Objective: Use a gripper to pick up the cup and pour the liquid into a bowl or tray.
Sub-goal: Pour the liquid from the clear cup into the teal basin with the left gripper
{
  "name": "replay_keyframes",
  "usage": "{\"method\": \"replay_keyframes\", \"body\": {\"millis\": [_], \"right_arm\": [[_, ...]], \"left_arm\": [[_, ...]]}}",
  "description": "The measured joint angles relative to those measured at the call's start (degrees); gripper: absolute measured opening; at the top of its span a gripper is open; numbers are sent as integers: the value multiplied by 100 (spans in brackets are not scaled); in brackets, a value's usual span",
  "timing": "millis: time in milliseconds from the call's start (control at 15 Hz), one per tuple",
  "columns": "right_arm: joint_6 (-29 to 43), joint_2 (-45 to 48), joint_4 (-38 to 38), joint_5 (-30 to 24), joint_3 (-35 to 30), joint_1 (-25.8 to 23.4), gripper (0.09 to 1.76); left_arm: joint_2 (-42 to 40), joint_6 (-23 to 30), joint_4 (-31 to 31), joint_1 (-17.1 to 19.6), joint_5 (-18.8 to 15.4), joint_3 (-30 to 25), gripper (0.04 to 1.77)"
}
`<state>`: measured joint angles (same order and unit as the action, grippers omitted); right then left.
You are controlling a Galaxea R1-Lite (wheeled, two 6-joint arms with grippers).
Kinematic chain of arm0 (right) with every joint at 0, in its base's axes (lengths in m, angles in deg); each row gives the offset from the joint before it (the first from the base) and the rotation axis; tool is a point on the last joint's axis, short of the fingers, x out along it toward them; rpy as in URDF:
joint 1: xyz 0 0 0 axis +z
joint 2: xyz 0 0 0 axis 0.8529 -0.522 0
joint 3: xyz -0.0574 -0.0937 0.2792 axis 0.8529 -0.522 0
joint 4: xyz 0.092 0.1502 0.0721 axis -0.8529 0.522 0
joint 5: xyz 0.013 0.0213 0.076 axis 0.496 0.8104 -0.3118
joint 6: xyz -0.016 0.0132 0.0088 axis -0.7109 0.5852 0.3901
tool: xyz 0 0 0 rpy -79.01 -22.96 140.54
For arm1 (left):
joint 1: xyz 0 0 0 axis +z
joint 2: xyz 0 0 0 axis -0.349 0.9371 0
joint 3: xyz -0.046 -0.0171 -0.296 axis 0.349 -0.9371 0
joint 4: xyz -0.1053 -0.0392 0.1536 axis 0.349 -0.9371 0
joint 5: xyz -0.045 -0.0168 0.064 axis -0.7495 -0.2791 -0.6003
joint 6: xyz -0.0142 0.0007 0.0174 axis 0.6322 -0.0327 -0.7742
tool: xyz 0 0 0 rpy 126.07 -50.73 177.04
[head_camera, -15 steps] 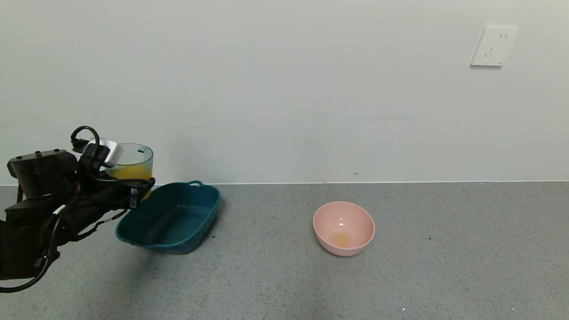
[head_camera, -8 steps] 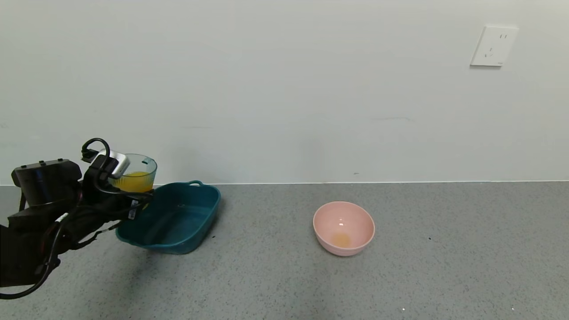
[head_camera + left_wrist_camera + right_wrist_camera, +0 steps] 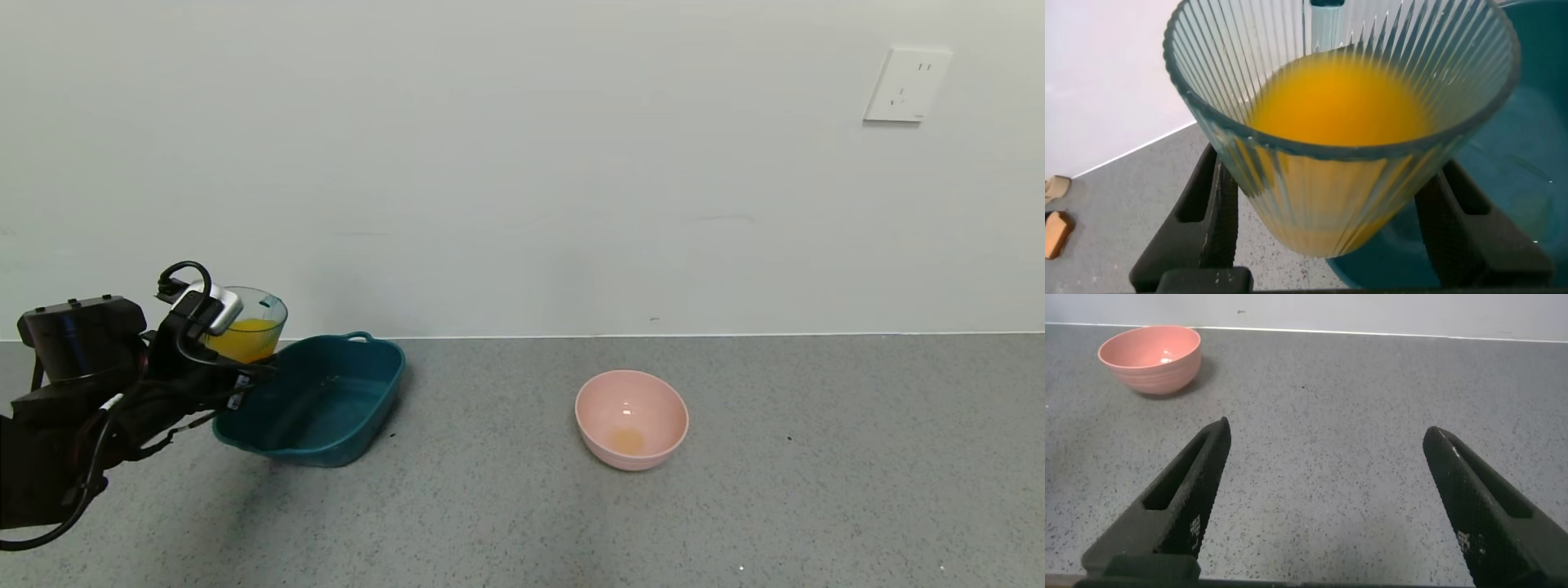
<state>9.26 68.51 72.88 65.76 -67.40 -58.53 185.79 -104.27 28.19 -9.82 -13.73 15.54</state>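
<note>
My left gripper is shut on the cup, a ribbed pale blue-green tumbler held at the basin's left rim and leaning toward it. Orange-yellow liquid fills its lower half. In the left wrist view the black fingers press both sides of the cup, the liquid shows inside it, and the dark teal basin lies behind and below. The basin sits on the grey counter. My right gripper stands open over bare counter, out of the head view.
A round pink bowl with a small orange puddle in its bottom stands right of the basin, and also shows as the pink bowl in the right wrist view. The white wall runs close behind the counter.
The left gripper has come down with the cup and tipped it toward the teal basin, so the cup now hangs lower at the basin's left rim.
</note>
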Motion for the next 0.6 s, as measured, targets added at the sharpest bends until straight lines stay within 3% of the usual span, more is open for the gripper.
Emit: {"method": "replay_keyframes", "body": {"millis": [600], "right_arm": [[-9, 0, 0, -2, 0, 0, 171]], "left_arm": [[0, -651, -10, 11, 4, 27, 126]]}}
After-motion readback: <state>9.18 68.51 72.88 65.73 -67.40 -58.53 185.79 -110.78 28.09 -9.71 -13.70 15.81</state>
